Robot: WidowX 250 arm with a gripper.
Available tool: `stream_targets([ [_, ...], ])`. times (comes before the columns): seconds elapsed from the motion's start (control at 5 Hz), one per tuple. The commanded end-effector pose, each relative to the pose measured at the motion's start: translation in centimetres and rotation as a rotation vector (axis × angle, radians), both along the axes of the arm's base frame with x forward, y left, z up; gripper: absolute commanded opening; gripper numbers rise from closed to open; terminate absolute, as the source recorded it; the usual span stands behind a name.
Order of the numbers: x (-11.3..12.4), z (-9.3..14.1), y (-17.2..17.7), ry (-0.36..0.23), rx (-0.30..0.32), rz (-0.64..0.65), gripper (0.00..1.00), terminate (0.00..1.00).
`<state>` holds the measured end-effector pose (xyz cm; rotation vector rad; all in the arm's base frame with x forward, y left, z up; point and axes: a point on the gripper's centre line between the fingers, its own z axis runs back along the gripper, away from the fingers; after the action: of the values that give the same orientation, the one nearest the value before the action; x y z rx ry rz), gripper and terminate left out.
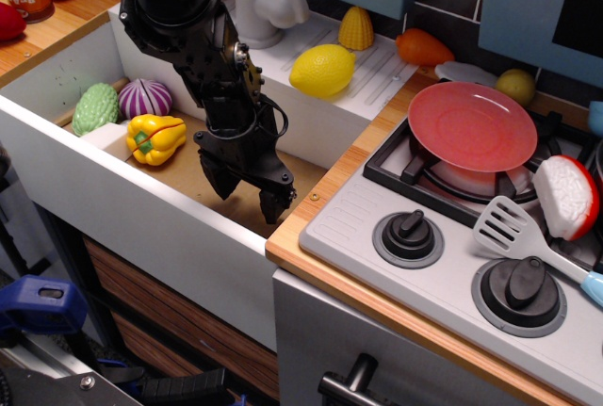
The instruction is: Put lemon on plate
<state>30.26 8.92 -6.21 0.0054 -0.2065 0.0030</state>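
Observation:
The lemon (322, 70) is a glossy bright yellow oval lying on the white draining board behind the sink. The plate (472, 125) is round, flat and red-pink and rests on the back-left stove burner, to the right of the lemon. My gripper (247, 191) is black, hangs low inside the sink basin, points down and has its fingers spread apart with nothing between them. It is in front of and below the lemon, well left of the plate.
In the sink (57, 133) lie a yellow pepper (156, 138), a purple onion (144, 98) and a green vegetable (95, 108). A faucet (268, 1), corn piece (356, 29), carrot (422, 47) and dull yellow-green fruit (516, 86) stand behind. A spatula (528, 238) and a red-white item (566, 197) lie on the stove.

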Motion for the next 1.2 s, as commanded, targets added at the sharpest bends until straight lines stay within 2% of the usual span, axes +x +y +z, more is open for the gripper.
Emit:
stream_targets([
  [0.0, 0.0, 0.0, 0.0, 0.000, 0.000, 0.000, 1.00, 0.00],
  [0.2, 0.0, 2.8, -0.6, 0.005, 0.012, -0.045, 1.00, 0.00],
  [0.4, 0.2, 6.0, -0.6, 0.008, 0.054, -0.067, 1.00, 0.00],
  [0.6, 1.0, 10.8, -0.8, 0.009, 0.125, -0.111, 1.00, 0.00],
  [0.8, 1.5, 12.7, -1.4, -0.033, 0.161, -0.198, 1.00, 0.00],
  [1.0, 3.3, 13.8, -1.8, -0.117, 0.237, -0.304, 1.00, 0.00],
])
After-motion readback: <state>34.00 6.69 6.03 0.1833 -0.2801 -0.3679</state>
